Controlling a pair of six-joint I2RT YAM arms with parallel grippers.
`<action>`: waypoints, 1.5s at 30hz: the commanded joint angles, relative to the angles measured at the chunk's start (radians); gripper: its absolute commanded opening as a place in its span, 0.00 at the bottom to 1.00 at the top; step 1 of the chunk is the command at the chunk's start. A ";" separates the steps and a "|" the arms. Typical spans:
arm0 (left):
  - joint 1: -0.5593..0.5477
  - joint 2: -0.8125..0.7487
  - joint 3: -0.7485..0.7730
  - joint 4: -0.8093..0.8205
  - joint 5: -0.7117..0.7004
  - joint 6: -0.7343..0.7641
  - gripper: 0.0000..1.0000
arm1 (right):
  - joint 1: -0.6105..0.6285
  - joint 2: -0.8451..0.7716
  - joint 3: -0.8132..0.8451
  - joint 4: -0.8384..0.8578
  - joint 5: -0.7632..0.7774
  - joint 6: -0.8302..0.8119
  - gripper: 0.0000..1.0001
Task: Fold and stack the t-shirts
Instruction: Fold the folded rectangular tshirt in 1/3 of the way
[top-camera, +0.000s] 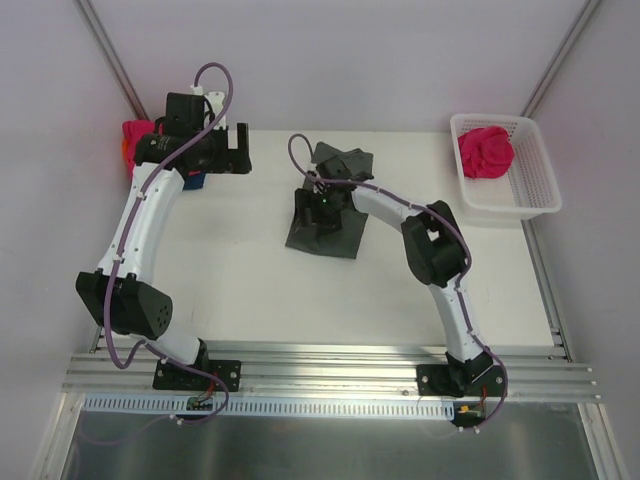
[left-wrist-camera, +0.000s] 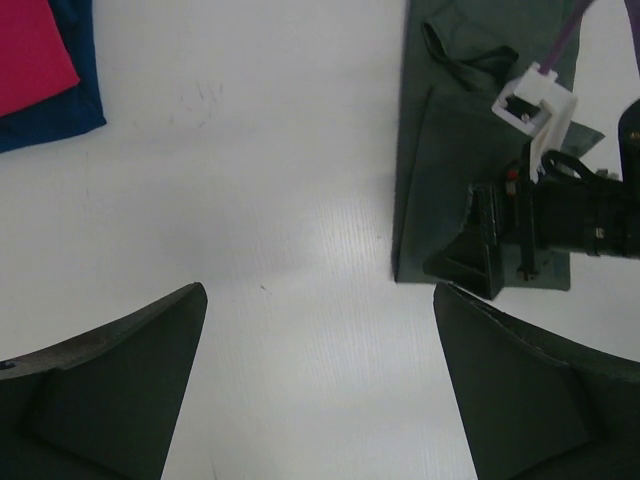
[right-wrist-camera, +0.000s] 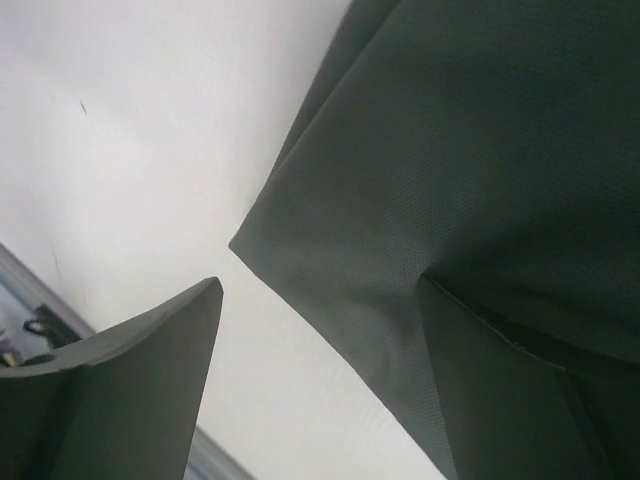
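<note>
**A:** What takes up most of the view?

**B:** The white table (top-camera: 230, 270). The left arm (top-camera: 150, 215) reaches toward its far left corner, and the right arm (top-camera: 435, 245) bends in toward the middle.

**A:** And the shirts?

**B:** The dark grey t-shirt (top-camera: 330, 235) lies at mid-table, partly folded, with a rumpled part at its far end. The white lattice basket (top-camera: 545, 190) sits at the far right edge with a crumpled pink t-shirt (top-camera: 487, 152) inside it. At the far left a flat pink t-shirt (left-wrist-camera: 30, 50) lies on a blue t-shirt (left-wrist-camera: 60, 115) — the blue edge shows beneath it.

**A:** The claws?

**B:** The left gripper (left-wrist-camera: 320, 390) hangs wide open over bare table, between that stack and the grey shirt, holding nothing. The right gripper (right-wrist-camera: 320, 370) is spread wide too, low at the grey shirt's corner — one finger (right-wrist-camera: 130, 390) over bare table, the other (right-wrist-camera: 520, 400) over the cloth. No cloth is pinched between them. I cannot tell whether that second finger touches the fabric.
</note>
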 joint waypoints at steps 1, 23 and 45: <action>0.017 0.018 0.047 0.002 -0.036 0.024 0.99 | 0.014 -0.102 -0.197 -0.098 -0.087 0.046 0.84; 0.026 0.008 -0.045 0.008 0.057 -0.008 0.99 | -0.030 -0.341 -0.277 -0.145 0.003 -0.072 0.86; -0.137 0.488 0.236 0.052 0.353 -0.086 0.66 | -0.297 -0.426 -0.209 -0.127 0.185 -0.183 0.87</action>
